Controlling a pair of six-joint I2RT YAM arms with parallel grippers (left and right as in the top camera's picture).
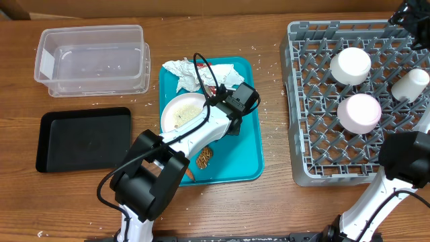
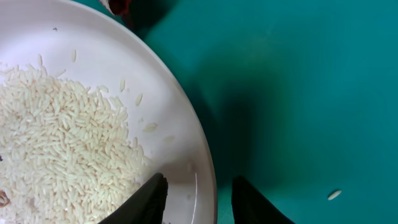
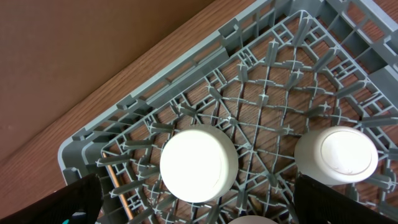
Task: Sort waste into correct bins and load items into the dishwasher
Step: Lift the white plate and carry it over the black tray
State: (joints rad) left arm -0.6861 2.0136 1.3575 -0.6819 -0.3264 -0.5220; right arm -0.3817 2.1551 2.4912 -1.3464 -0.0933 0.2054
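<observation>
As the left gripper point(image 2: 199, 186) straddles the right rim of the plate point(image 2: 168, 124), fingers spread with one over the china and one over the teal tray point(image 2: 298, 93), nothing is pinched yet. The plate, heaped with loose rice point(image 2: 56, 137), lies at the left edge of that tray, near the centre of the table point(image 1: 275, 208); crumpled napkins point(image 1: 195, 72) crowd its far side and a brown lump point(image 1: 204, 156) sits toward the tray's near edge. The likely hazard: if the fingers close on the thin lip alone, the plate may tip on lifting and shed rice across tray and table rather than into a bin. A slipping rim could also skid into the napkins. Room is tight on that side, but bare tray lies open to the plate's right. The clear tub point(image 1: 91, 50) stands at the far-left corner, the black tray point(image 1: 84, 138) by the left edge. Along the right edge the dish rack point(image 1: 309, 101) holds two upturned bowls point(image 1: 350, 65) and a cup point(image 1: 411, 84), its near rows free; the right gripper point(image 3: 199, 186) hangs above it, fingers wide apart and empty.
</observation>
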